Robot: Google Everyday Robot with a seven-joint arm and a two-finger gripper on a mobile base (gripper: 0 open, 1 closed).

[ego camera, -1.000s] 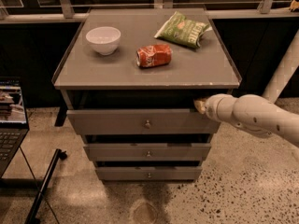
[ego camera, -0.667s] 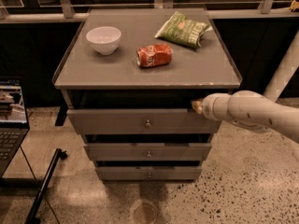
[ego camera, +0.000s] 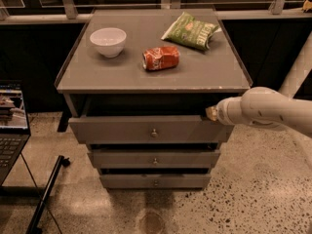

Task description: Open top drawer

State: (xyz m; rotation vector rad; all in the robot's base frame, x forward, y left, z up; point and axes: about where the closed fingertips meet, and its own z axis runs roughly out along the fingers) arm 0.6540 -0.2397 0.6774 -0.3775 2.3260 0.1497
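The top drawer (ego camera: 122, 130) is the widest grey front of three, with a small round metal knob (ego camera: 154, 132) at its centre. It stands pulled out a little from under the cabinet top, with a dark gap above it. My gripper (ego camera: 210, 113) comes in from the right on a white arm (ego camera: 273, 111). Its tip sits at the drawer's upper right corner, in the gap just above the front's top edge.
On the cabinet top (ego camera: 97, 77) are a white bowl (ego camera: 108, 41), a crushed red can (ego camera: 161, 58) and a green chip bag (ego camera: 191, 30). Two narrower drawers (ego camera: 154, 160) lie below. A laptop (ego camera: 10, 121) stands at left, with a black pole (ego camera: 46, 194) on the speckled floor.
The arm has shifted slightly right, its tip drawing back outward at the drawer's right corner. The drawer front has come out slightly further.
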